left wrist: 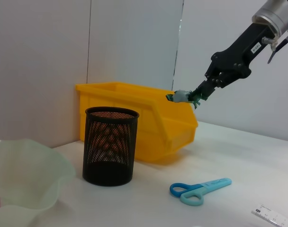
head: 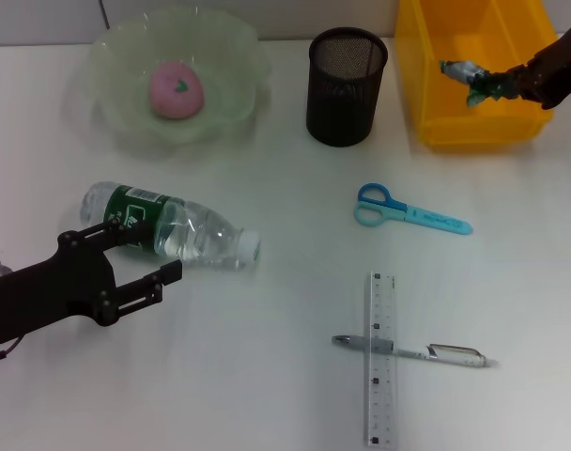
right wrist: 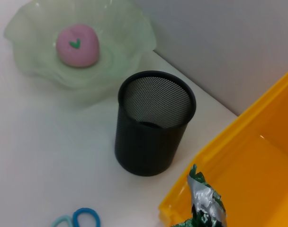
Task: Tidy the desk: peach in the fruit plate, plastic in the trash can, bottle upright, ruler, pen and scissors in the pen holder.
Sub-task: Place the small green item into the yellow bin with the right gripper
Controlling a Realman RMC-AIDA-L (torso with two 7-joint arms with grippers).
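Observation:
My right gripper (head: 487, 83) is shut on a crumpled green and silver plastic wrapper (head: 466, 75), holding it over the inside of the yellow trash can (head: 455, 127); the wrapper (right wrist: 205, 203) hangs just past the bin's near rim. My left gripper (head: 154, 246) is open at the clear bottle (head: 187, 230), which lies on its side with its cap to the right. The pink peach (head: 177, 90) rests in the pale green fruit plate (head: 116, 56). Blue scissors (head: 408, 211), a clear ruler (head: 380, 362) and a pen (head: 412, 350) lying across it are on the table. The black mesh pen holder (head: 347, 85) stands empty.
The pen holder stands between the fruit plate and the trash can at the back of the white table. A grey wall (left wrist: 134, 42) rises right behind them.

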